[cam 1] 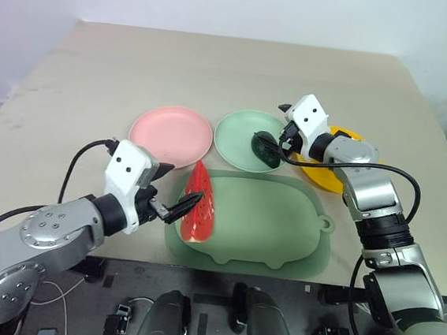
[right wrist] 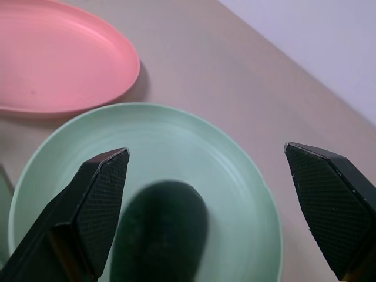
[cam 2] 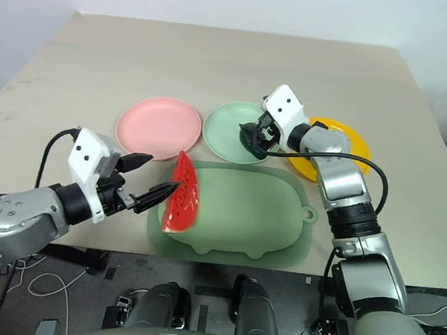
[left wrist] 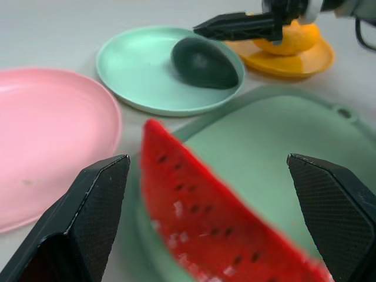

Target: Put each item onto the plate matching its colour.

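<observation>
The red watermelon slice (cam 1: 198, 205) lies on the left end of the pale green pig-shaped mat (cam 1: 274, 220). My left gripper (cam 1: 174, 188) is open just left of the slice, which shows between its fingers (left wrist: 88, 217) in the left wrist view without touching them. On the mint green plate (cam 1: 239, 133) rests the dark green avocado (cam 1: 266, 149). My right gripper (cam 1: 284, 142) hovers open over the avocado, clear of it. The yellow fruit (left wrist: 291, 38) sits on the yellow plate (cam 1: 321, 179), which my right arm partly hides. Nothing lies on the pink plate (cam 1: 171, 135).
The three plates stand in a row behind the mat on a beige table (cam 1: 233, 65). The table's near edge runs just below the mat. A black cable (cam 1: 397, 172) loops off my right forearm.
</observation>
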Motion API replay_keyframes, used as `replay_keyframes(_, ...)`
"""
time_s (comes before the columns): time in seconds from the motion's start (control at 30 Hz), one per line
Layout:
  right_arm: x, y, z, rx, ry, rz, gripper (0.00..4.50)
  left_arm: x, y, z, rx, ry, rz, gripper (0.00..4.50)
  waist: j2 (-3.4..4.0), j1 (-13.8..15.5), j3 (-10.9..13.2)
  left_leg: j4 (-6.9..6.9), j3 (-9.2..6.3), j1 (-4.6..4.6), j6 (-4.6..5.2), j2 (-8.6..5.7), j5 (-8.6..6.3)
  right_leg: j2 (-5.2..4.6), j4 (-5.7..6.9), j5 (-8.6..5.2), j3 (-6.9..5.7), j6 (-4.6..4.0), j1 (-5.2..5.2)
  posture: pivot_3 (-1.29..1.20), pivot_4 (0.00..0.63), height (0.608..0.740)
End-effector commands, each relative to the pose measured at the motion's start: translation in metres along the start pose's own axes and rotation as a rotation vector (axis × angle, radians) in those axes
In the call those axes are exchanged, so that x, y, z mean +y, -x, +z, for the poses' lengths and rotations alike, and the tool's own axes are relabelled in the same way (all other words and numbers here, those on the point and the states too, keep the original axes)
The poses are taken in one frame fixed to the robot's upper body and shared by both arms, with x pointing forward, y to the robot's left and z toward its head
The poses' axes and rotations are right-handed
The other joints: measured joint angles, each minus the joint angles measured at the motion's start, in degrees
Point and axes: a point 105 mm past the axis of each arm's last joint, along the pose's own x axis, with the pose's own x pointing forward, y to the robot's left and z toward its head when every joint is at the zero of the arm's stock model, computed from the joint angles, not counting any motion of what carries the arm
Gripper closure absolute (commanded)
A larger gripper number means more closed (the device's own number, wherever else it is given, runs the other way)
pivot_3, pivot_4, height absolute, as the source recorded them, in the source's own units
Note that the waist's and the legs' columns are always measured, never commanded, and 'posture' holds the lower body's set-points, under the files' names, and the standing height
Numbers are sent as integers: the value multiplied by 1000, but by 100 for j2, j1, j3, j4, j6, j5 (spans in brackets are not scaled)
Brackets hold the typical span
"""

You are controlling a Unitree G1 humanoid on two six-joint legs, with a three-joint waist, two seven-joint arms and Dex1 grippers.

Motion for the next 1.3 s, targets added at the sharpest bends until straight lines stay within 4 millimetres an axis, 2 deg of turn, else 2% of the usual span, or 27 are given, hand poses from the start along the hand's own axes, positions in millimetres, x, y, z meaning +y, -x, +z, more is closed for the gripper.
replay_keyframes(0.03, 3, -1, 24, -96, 34, 13, 43, -6, -4, -3, 68, 24, 18, 0, 0, 10, 0, 0, 0, 0, -4, 0, 2, 0, 1, 0, 0, 0, 0, 0, 150, 740)
replay_keyframes(0.13, 14, -3, 25, -115, 52, 54, 43, -3, -9, -12, 142, 42, 63, 0, 0, 17, 0, 0, 0, 0, -11, -3, 6, -2, 0, 0, 0, 0, 2, 0, 150, 740)
replay_keyframes(0.23, 24, 5, 25, -147, 36, 99, 43, -7, -17, -32, 244, 51, 79, 0, -1, 46, 0, 0, -2, -1, -12, -6, 7, -3, -3, 0, -2, 0, 4, 0, 150, 740)
replay_keyframes(0.3, 28, 17, 24, -162, 18, 131, 43, -6, -23, -42, 279, 82, 103, 0, -1, 72, 0, 1, -2, -2, -12, -9, 7, -3, -5, 0, -6, 0, 6, 0, 150, 740)
replay_keyframes(0.53, 40, 67, 8, -149, -74, 224, 43, -4, -40, -49, 309, 145, 103, 0, -3, 160, 1, 4, -2, 7, -15, -22, 8, -4, -6, -1, -8, -1, 15, 0, 150, 740)
replay_keyframes(0.7, 46, 83, -2, -112, -93, 208, 43, -1, -43, -54, 342, 130, 84, 0, -3, 138, 1, -2, 2, 19, -16, -21, 9, 4, -5, -2, -4, -3, 19, 0, 150, 740)
replay_keyframes(0.87, 44, 94, -5, -98, -125, 145, 0, 2, -46, -56, 342, 126, 74, 1076, -3, 162, 1, -1, 3, 18, -16, -21, 9, 2, -6, -2, -2, -2, 20, 0, 150, 740)
replay_keyframes(0.97, 43, 102, -9, -71, -139, 118, 0, 3, -49, -46, 304, 107, 66, 1106, -4, 169, 0, 0, 2, 19, -16, -22, 9, 1, -6, -2, -3, -2, 23, 0, 150, 740)
replay_keyframes(1.03, 41, 106, -11, -56, -143, 104, 0, 8, -52, -32, 260, 88, 80, 1108, -6, 168, 1, 0, 0, 17, -16, -22, 9, 1, -7, -2, -4, -2, 23, 0, 150, 740)
replay_keyframes(1.13, 38, 109, -15, -38, -153, 81, 0, 40, -64, 1, 161, 45, 209, 1108, -7, 164, 2, 1, -1, 14, -15, -25, 9, 1, -9, -2, -4, -3, 22, 0, 150, 740)
replay_keyframes(1.2, 37, 109, -16, -35, -159, 77, 0, 60, -73, 15, 129, 40, 304, 1108, -7, 168, 2, 0, -2, 15, -13, -29, 8, 3, -9, -2, -6, -3, 23, 0, 150, 740)
replay_keyframes(1.3, 44, 104, -17, -39, -166, 86, 0, 103, -96, 40, 56, 184, 489, 1108, -9, 171, 2, -1, -1, 17, -14, -31, 9, 3, -9, -2, -6, -1, 26, 0, 150, 740)
